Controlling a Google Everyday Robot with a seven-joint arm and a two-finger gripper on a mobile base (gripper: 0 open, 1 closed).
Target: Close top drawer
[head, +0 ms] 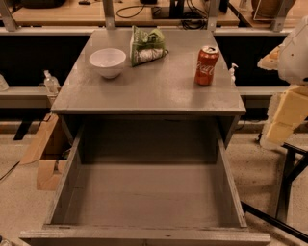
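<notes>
Top drawer stands pulled far out toward the camera, its grey floor and side walls in view and its front rim along the bottom edge. The desk above it carries a white bowl at rear left, a green snack bag just beside the bowl, and a red cola can upright at right. Gripper hangs at the right edge, beside the desk and apart from the drawer; it is open.

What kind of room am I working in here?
Probably a lab or workshop: wooden workbenches with cables behind the cabinet, cardboard on the floor. The top drawer is open; the claw is at the right edge.
</notes>
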